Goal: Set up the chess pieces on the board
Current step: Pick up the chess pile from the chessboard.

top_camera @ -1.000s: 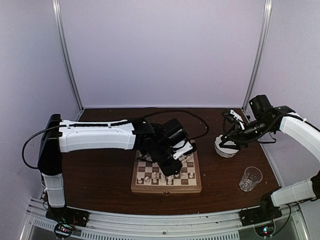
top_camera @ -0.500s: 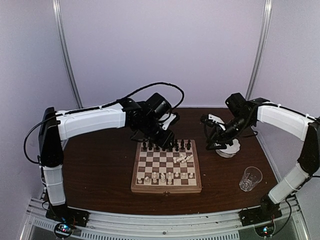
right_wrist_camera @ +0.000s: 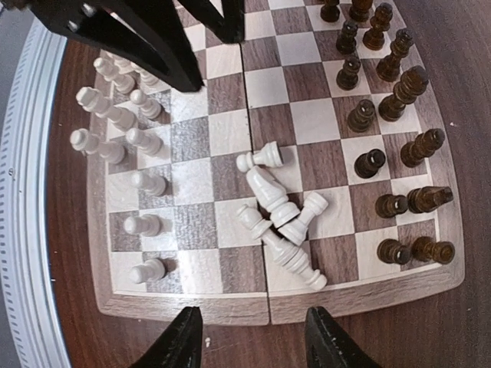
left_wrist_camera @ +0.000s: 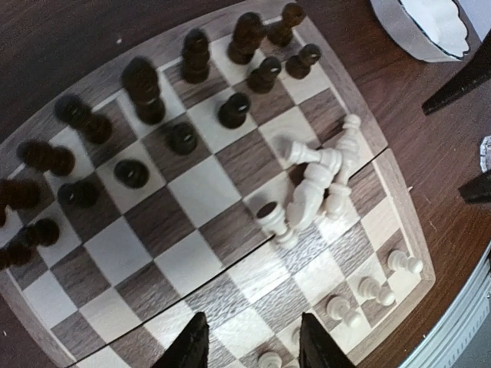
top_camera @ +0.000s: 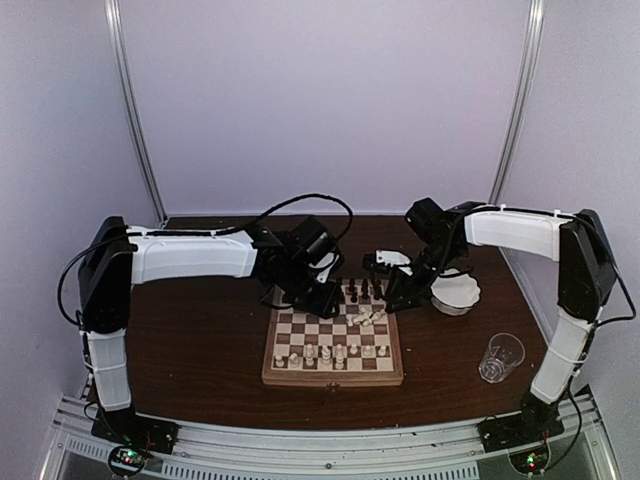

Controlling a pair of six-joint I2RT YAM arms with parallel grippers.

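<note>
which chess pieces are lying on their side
The cream-white pieces heaped right of the board's centre. They lie toppled across one another, while the dark pieces and the other white pieces stand upright in their rows.

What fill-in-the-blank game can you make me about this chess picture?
The toppled heap of pieces on the board is ____ in colour.
The dark pieces stand ____, not lying down.
The clear glass stands to the board's ____.
The left gripper and right gripper hold ____.
Missing words: white; upright; right; nothing.
</note>
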